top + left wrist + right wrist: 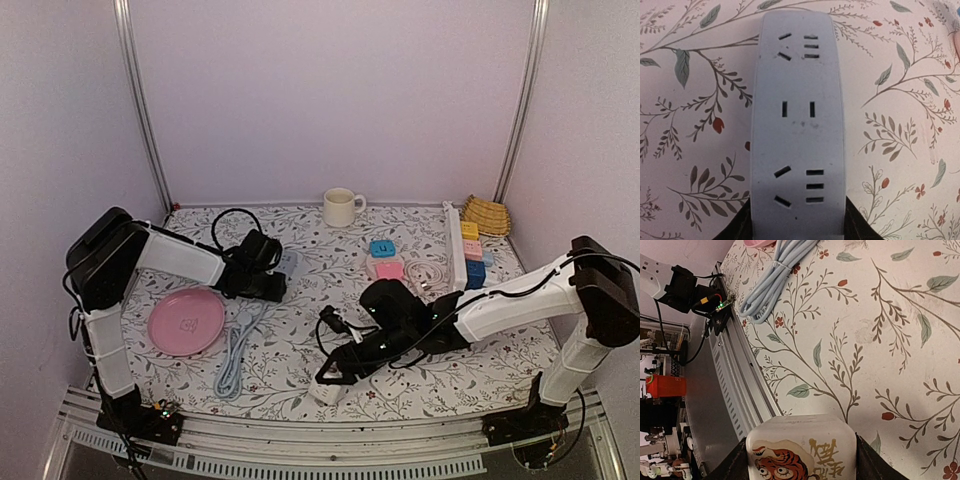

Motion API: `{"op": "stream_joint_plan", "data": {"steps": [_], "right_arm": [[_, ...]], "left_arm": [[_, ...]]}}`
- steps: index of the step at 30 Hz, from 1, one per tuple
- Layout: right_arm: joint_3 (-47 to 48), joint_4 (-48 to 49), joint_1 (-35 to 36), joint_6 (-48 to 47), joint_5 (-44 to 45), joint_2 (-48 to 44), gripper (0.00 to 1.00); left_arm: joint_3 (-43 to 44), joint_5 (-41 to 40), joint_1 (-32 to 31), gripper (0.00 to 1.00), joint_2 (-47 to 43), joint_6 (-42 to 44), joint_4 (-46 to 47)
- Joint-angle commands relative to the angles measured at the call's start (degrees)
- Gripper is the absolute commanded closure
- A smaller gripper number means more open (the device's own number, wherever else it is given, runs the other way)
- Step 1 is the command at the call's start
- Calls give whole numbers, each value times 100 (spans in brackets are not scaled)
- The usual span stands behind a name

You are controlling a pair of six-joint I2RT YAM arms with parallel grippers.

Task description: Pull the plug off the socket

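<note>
left tool (797, 227) clamped on power strip (797, 110), right tool (801, 462) gripping white plug (800, 432), near table edge (760, 385)

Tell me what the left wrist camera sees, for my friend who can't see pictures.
A pale grey power strip with empty sockets lies on a flowery tablecloth, running up the middle of the picture. The left end effector grips its near end, a dark finger showing on each side.
</note>
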Motion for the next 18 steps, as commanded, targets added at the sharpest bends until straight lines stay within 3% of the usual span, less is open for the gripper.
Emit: {"op": "stream_joint_plan", "data": {"steps": [1, 8, 18], "right_arm": [[-260, 196, -165, 116, -144, -66, 35], [-323, -323, -381, 46, 387, -369, 14], [31, -1608, -508, -289, 1762, -807, 10]], "left_arm": [[169, 178, 168, 97, 244, 137, -7], [287, 257, 324, 92, 326, 209, -83], [478, 232, 435, 73, 258, 319, -246]]}}
